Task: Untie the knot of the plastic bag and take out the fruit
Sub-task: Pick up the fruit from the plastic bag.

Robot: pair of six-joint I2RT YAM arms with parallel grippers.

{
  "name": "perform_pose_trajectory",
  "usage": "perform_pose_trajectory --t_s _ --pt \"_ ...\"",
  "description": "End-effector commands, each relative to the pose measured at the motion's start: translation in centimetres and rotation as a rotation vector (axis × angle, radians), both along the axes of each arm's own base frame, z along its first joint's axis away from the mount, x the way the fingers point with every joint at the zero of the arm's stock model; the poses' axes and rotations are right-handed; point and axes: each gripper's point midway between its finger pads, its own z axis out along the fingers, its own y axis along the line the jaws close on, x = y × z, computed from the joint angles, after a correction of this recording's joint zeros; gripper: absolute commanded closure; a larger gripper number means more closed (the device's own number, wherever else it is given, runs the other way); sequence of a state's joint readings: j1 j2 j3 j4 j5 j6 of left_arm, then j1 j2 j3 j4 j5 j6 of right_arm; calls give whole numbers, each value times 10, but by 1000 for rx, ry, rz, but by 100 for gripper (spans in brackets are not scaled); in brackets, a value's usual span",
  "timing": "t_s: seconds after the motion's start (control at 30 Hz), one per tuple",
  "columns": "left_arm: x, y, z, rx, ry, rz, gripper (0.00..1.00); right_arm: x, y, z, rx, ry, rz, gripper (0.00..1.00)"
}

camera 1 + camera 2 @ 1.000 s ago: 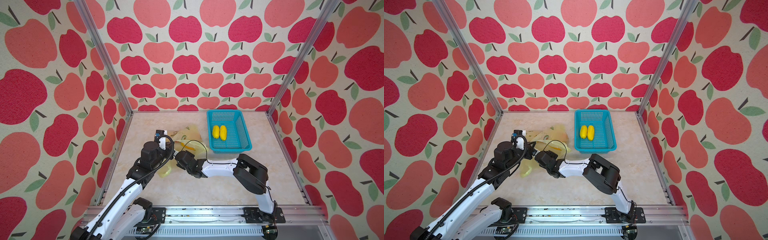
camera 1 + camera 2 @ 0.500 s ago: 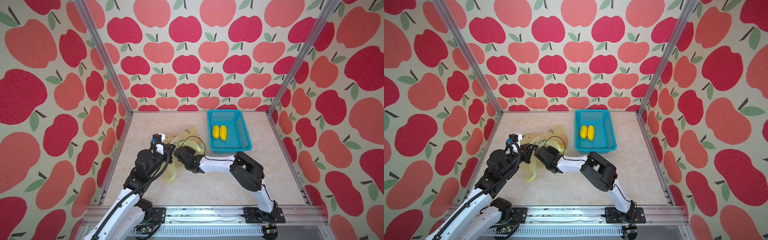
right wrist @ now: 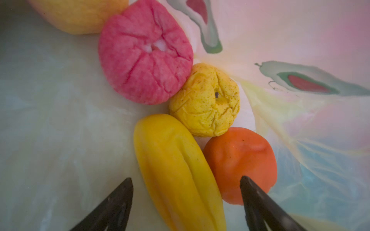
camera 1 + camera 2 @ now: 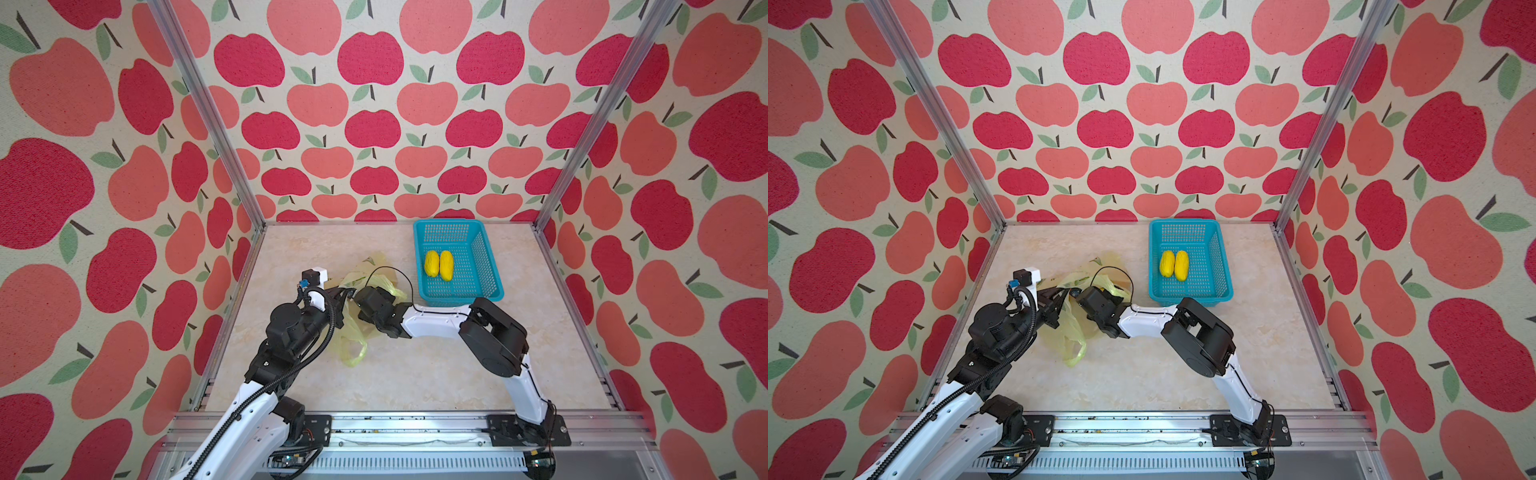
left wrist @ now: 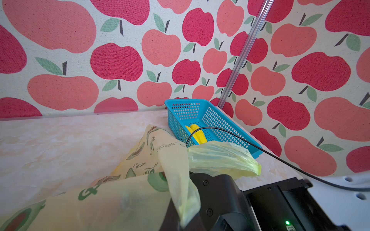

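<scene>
Bag [image 4: 352,330] is hanging pinched in my left gripper [image 4: 1059,297], mouth agape, so right gripper [image 3: 185,179], spread and empty, is straddling yellow fruit [image 3: 176,160].

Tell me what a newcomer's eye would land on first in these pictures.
The loud apple wallpaper on every wall hits first. Next comes the teal basket at the back of the table, right of centre, with two yellow fruits in it. In the right wrist view, the right gripper stands open inside the plastic bag, jaws either side of a long yellow fruit, near a pink fruit and an orange fruit.
</scene>
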State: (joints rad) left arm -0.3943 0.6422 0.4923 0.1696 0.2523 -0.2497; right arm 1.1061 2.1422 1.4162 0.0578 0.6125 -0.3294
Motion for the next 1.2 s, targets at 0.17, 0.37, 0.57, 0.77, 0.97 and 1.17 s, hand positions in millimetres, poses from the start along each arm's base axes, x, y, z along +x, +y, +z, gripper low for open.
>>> perform_pose_trajectory --t_s 0.17,0.37,0.57,0.77,0.97,1.17 --pt "-2 -5 9 -28 -31 -32 100 24 1 -19 -51 58 22 10" --pt "-3 -5 11 -31 -39 -34 100 39 -10 -44 -144 77 -23 14" --pt "-2 -4 9 -27 -33 -24 100 37 -9 -41 -132 94 -24 41" --pt "3 2 4 -15 -8 17 100 16 -2 4 -33 46 14 57" --pt "6 6 -1 -5 16 47 100 -17 1 46 77 21 78 66" --pt "10 11 -5 7 38 86 100 -56 -3 72 247 116 197 70"
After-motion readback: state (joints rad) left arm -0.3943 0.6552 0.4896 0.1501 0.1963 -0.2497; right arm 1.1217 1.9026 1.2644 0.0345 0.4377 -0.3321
